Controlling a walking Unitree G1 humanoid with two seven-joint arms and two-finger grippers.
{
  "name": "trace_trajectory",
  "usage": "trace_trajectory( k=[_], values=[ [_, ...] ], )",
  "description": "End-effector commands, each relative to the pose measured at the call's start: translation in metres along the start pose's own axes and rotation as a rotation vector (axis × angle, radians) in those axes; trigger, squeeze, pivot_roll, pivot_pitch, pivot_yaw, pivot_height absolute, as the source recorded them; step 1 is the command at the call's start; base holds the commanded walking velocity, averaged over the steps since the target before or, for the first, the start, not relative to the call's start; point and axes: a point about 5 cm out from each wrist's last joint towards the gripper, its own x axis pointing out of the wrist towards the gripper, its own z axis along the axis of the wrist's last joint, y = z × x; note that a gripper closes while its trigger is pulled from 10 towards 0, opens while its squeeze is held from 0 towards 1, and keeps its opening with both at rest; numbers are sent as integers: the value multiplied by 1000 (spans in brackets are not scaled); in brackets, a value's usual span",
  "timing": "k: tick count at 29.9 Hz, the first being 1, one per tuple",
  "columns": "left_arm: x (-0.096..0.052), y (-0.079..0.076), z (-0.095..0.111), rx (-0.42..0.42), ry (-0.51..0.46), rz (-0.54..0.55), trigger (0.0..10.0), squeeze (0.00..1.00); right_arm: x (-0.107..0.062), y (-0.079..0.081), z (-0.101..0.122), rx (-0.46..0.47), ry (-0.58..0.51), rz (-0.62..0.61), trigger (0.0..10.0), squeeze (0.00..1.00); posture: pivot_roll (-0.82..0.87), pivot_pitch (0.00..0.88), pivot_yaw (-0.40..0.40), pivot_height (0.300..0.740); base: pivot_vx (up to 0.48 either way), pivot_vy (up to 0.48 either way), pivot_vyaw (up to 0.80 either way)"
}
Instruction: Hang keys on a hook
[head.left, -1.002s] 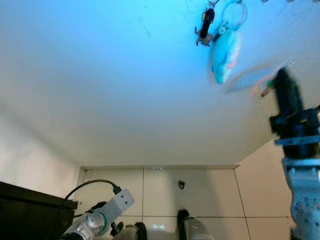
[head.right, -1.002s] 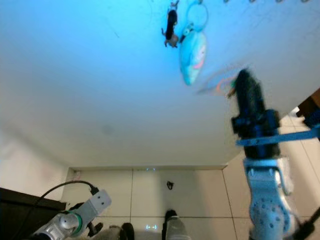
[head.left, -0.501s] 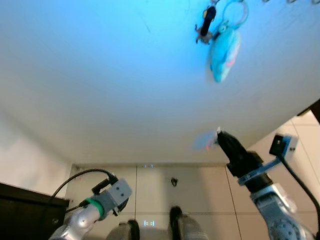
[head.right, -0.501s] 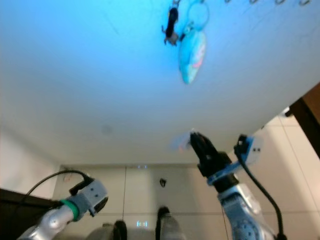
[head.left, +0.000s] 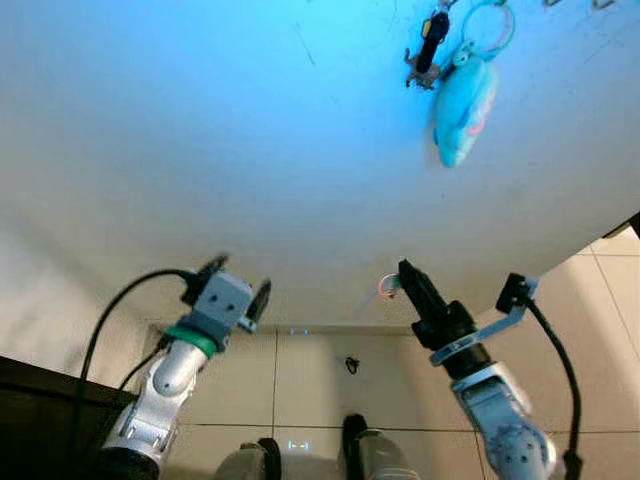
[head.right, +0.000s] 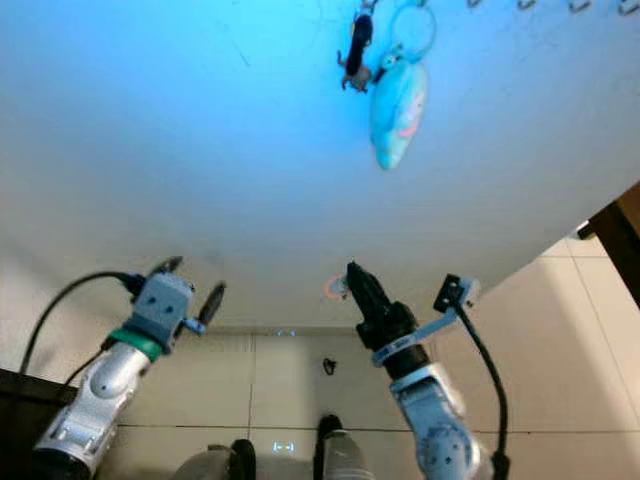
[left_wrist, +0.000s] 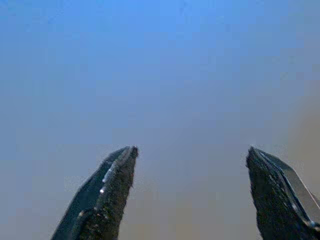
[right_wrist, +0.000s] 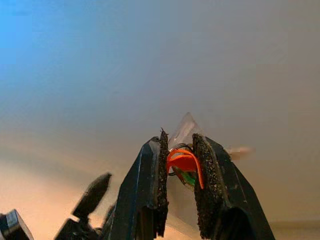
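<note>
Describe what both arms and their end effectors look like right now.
Both arms are silver. The left end effector has two black fingers, a grey block wrist, a green band and a black cable. The right end effector has black foam-padded fingers, a blue collar and a black cable.

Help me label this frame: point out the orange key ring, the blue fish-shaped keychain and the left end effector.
orange key ring (right_wrist: 184, 162): right wrist view, orange loop between the fingers.
blue fish-shaped keychain (head.left: 461, 102): left eye view, its body.
left end effector (left_wrist: 187, 165): left wrist view, between fingertips.

Blue-tinted glare, soft overall focus.
</note>
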Motion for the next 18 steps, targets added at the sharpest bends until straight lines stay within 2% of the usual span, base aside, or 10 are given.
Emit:
trace_trajectory(
  k=[1,6,8,12,14,16,18],
  values=[
    [-7,-8,-4,-25,35,-19,10000,0,1,0,-7,36,15,16,10000,0,-145,202,70,740,0,0,0],
    [-3,-8,12,-82,31,-45,10000,0,14,6,-12,71,23,62,10000,0,-139,203,67,740,0,0,0],
    [-3,-9,13,-89,33,-56,10000,0,16,7,-13,74,24,69,10000,0,-140,203,66,740,0,0,0],
    [-2,-10,15,-184,63,-55,10000,0,24,13,-14,97,17,123,10000,0,-139,205,66,740,0,0,0],
    [-2,-10,16,-199,68,-61,10000,0,25,14,-14,105,15,134,10000,0,-136,205,67,740,0,0,0],
    [-2,-16,21,-240,74,-108,10000,0,31,19,-13,140,-10,187,10000,0,-138,206,67,740,0,0,0],
    [-2,-17,22,-240,72,-118,10000,0,32,20,-13,147,-15,198,10000,0,-137,206,68,740,0,0,0]
  ],
)
